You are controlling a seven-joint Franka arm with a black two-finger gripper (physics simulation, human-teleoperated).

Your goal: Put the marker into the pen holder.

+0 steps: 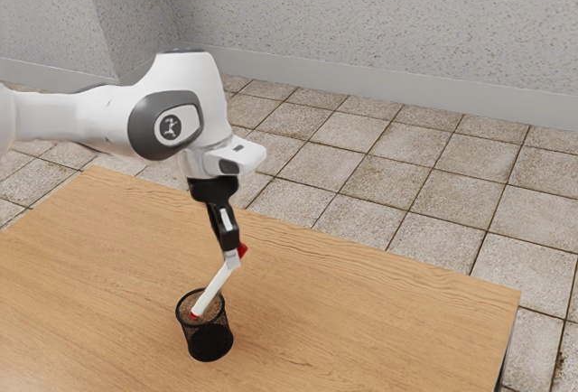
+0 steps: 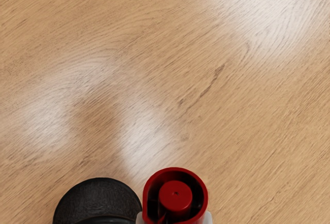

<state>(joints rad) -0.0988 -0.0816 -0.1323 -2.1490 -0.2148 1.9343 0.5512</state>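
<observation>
One marker (image 1: 213, 291) is in the grip of the gripper (image 1: 233, 261), pinched from two sides close to its red upper end (image 1: 242, 250); the wrist view shows a pale pad at either side of that end. The pen holder (image 1: 210, 343) stands upright on the wooden table (image 1: 379, 311), below the gripper and towards the near side, slightly to the exterior view's left.

Governing relation: the marker's long axis against the holder's upright one. The marker is tilted, its upper end to the exterior view's right and far, its red lower tip (image 1: 194, 316) to the exterior view's left and near, over the holder's mouth. Whether that tip has passed below the rim cannot be confirmed.

Assessment: the job is at the insertion step, close to completion. The next move calls for lowering along the marker's slant, or bringing it nearer upright first, then release. Risk noted: a straight descent at this tilt could press the tip on the rim or inner wall and tip the light-looking holder. Letting go too high could leave the marker to topple out.
</observation>
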